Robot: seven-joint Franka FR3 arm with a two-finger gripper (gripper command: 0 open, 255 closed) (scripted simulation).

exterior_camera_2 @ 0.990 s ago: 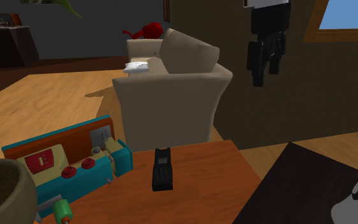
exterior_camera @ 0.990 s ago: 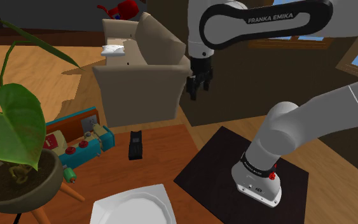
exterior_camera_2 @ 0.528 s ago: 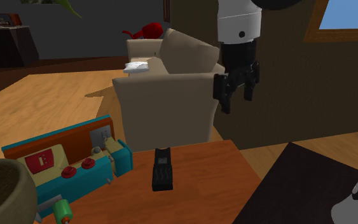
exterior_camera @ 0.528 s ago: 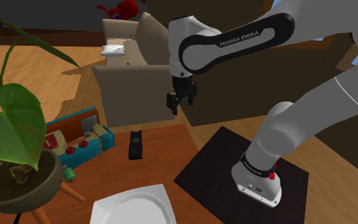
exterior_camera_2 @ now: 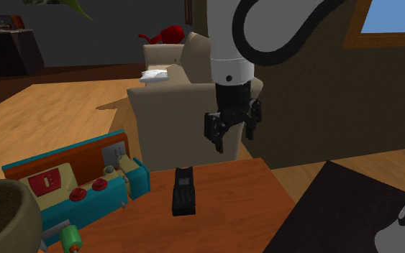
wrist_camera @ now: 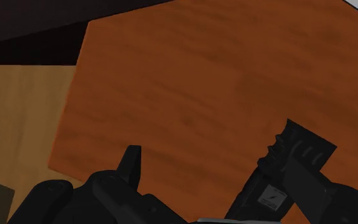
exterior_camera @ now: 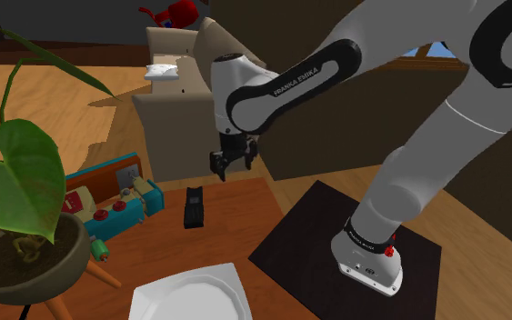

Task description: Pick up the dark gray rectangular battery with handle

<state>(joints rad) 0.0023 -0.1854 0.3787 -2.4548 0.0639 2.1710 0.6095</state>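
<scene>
Near the gripper (exterior_camera: 230, 169) lies the battery (exterior_camera: 193, 207); a pot (exterior_camera: 60, 264) holds a plant (exterior_camera: 17, 177).

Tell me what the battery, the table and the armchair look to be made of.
Battery: dark grey, matte, with a ribbed casing, so probably hard plastic.
Table: reddish-brown with streaky grain, so wood or wood veneer, smooth with little shine.
Armchair: plain beige, matte, with rounded padded edges. It is likely fabric upholstery, though no weave shows.

Bent white Franka arm with dark joints (exterior_camera: 281, 86) reaches forward, wrist down; all-black two-finger gripper (exterior_camera: 231, 166) hangs, fingers apart.
</scene>
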